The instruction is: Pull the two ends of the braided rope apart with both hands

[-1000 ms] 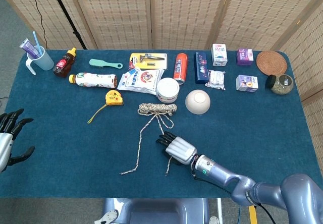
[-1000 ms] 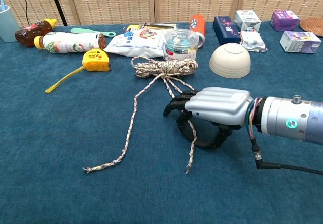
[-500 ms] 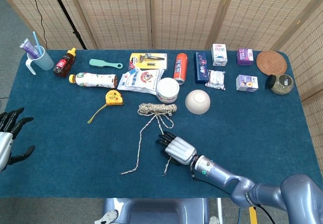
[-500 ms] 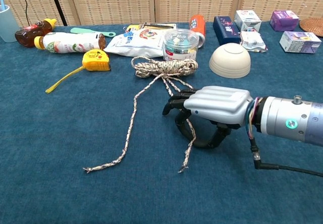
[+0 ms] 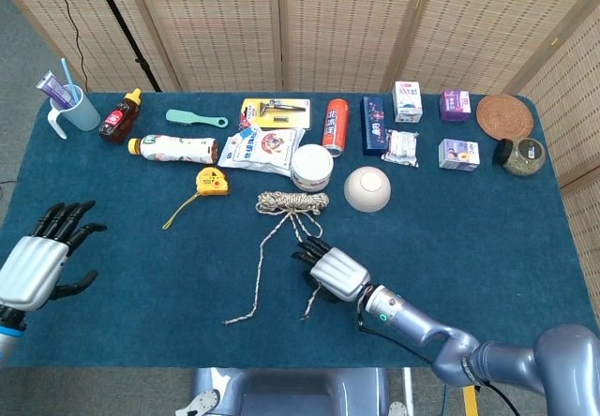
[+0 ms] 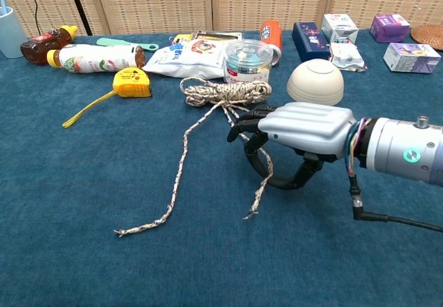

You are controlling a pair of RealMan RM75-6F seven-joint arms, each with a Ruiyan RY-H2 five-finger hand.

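Right hand (image 6: 291, 137) curls around right tail of beige braided rope (image 6: 225, 92), gripping it. Left hand (image 5: 42, 257) open, well apart at table's left edge; free left tail (image 6: 149, 222) lies between hands, long axis toward robot.

Silver-backed right hand (image 6: 304, 137) (black fingers), metallic forearm, seemingly green-lit.

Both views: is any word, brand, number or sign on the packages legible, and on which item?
None reads clearly.
White snack bag: red and blue print, too blurred.
Dark blue box: print too small.
Purple-and-white cartons: print too small.
Clear round lidded tub: label blurred.
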